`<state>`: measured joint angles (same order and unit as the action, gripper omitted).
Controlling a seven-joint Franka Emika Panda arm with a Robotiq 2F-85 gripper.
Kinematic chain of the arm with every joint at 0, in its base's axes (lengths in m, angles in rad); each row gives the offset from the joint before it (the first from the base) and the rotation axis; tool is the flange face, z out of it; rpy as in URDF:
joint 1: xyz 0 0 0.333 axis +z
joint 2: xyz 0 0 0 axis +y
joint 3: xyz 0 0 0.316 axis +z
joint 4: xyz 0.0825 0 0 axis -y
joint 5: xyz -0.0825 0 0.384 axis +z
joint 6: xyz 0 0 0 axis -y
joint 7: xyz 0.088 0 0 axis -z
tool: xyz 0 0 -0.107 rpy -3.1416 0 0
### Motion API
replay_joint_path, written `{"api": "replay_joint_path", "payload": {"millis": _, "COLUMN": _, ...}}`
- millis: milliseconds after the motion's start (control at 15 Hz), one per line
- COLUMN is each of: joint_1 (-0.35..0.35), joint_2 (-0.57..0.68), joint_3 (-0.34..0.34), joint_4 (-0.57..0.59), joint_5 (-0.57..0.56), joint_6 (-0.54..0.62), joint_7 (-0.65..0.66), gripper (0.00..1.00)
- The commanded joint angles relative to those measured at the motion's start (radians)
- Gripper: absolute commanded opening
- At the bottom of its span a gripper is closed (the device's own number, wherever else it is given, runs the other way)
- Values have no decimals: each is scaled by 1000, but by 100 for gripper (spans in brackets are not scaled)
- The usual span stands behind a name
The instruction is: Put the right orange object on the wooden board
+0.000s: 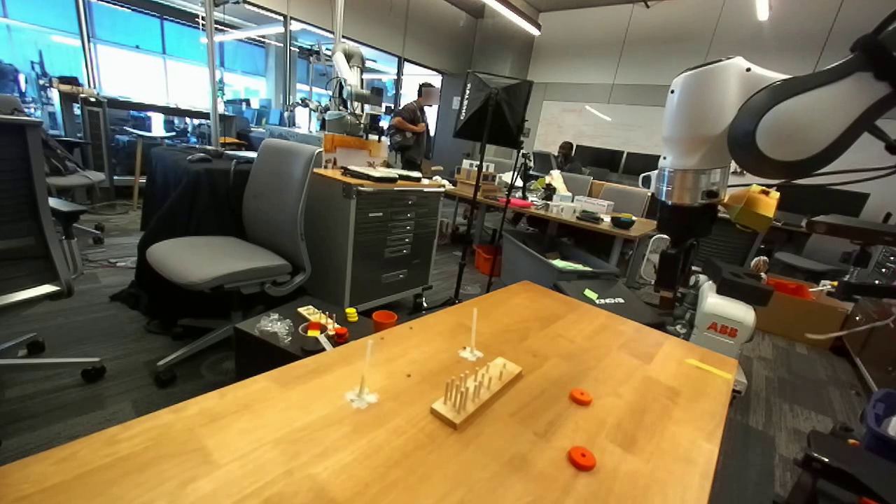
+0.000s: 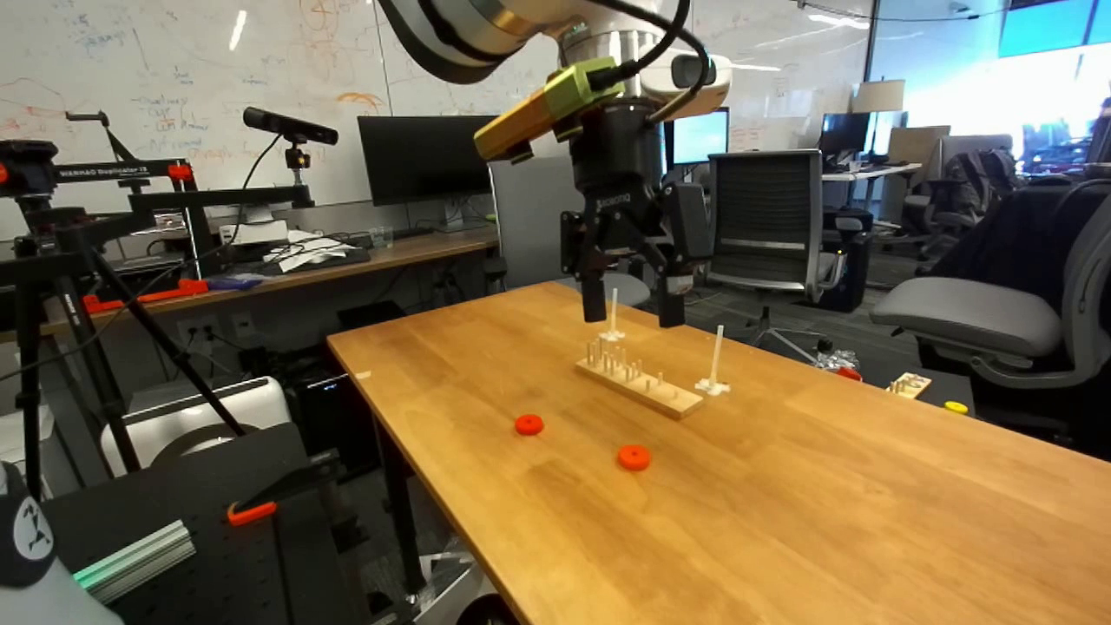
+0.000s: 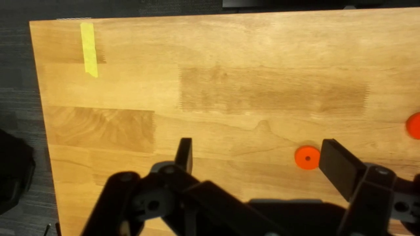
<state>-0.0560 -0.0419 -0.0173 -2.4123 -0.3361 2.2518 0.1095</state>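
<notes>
Two look-alike red-orange discs lie flat on the tabletop. The right orange object (image 2: 634, 457) is the right-hand disc in an exterior view; it also shows in an exterior view (image 1: 582, 458) and, cut off by the right edge, in the wrist view (image 3: 414, 126). The look-alike disc (image 3: 307, 157) appears beside my right finger in the wrist view. The pegged wooden board (image 1: 488, 393) lies flat; it also shows in an exterior view (image 2: 681, 401) and is out of the wrist view. My gripper (image 2: 632, 314) is open and empty, above the table; in the wrist view its fingers (image 3: 256, 154) stand wide apart.
Two thin upright rods with white bases, a nearer rod (image 1: 365, 367) and a farther rod (image 1: 474, 329), stand beside the board. Yellow tape (image 3: 89, 49) marks the tabletop's corner. A low black box (image 1: 269, 346) with loose pieces stands off the table's edge.
</notes>
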Motion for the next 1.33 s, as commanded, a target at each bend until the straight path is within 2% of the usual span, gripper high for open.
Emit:
{"api": "replay_joint_path", "payload": {"millis": 0, "joint_1": 5, "joint_2": -3, "joint_3": -5, "joint_4": 1, "joint_5": 1, "joint_6": -3, "joint_7": -1, "gripper": 100}}
{"api": "replay_joint_path", "payload": {"millis": 133, "joint_1": 8, "joint_2": 30, "joint_3": -4, "joint_4": 13, "joint_5": 21, "joint_6": 17, "joint_7": -36, "gripper": 100}}
{"api": "replay_joint_path", "payload": {"millis": 400, "joint_1": 15, "joint_2": 131, "joint_3": -3, "joint_4": 94, "joint_5": 136, "joint_6": -26, "joint_7": -226, "gripper": 100}}
{"api": "replay_joint_path", "payload": {"millis": 533, "joint_1": 17, "joint_2": 188, "joint_3": 0, "joint_4": 154, "joint_5": 104, "joint_6": -96, "joint_7": -275, "gripper": 100}}
{"api": "replay_joint_path", "payload": {"millis": 867, "joint_1": 37, "joint_2": 280, "joint_3": -1, "joint_4": 241, "joint_5": 30, "joint_6": -132, "joint_7": -243, "gripper": 100}}
{"api": "replay_joint_path", "payload": {"millis": 1267, "joint_1": 63, "joint_2": 383, "joint_3": 13, "joint_4": 296, "joint_5": 53, "joint_6": -118, "joint_7": -231, "gripper": 100}}
